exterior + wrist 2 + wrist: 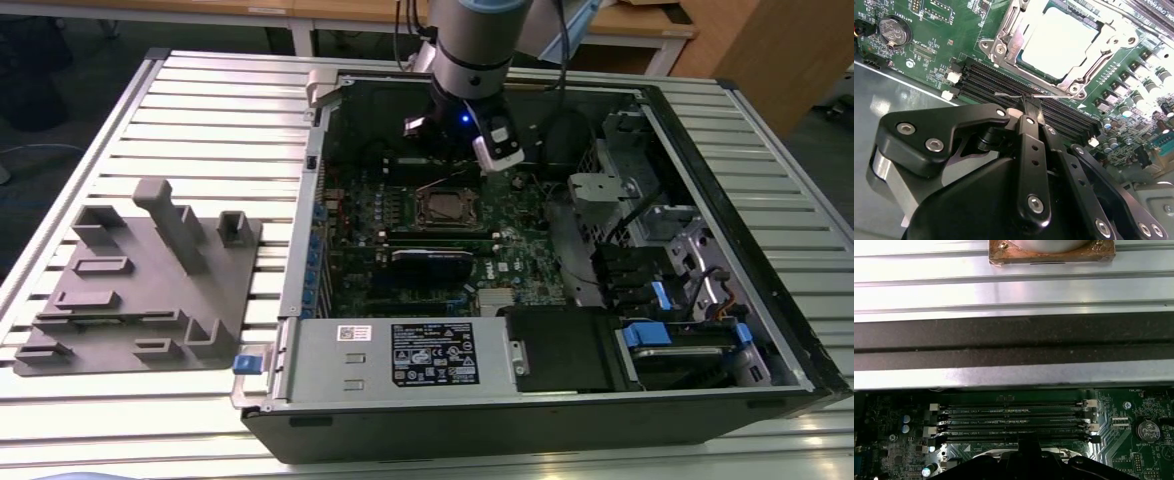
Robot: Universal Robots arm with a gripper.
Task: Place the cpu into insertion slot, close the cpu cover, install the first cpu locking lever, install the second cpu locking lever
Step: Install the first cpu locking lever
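Chip and cover lie beyond the fingertips: the cpu [1054,42] sits in the insertion slot [422,208], and its silver top shows through the cpu cover [1004,30], which is flat over it. Light and fragile as it looks, I judge it wants no further touching.

A locking lever [1013,94] crosses right at the tips of the gripper [1030,104]. It is a thin steel wire, likely springy and slick, and is best gripped squarely near its bent free end. The fingers are pressed together. Whether they pinch the wire, I cannot tell.

Directly under the tips run the long black memory slots [984,82], set in a green motherboard [934,65] crowded with small parts that a slip could snag. Around the tool stand the walls of the open computer case [747,250], so there is little room to swing. The case rests on a slatted metal table [200,110].
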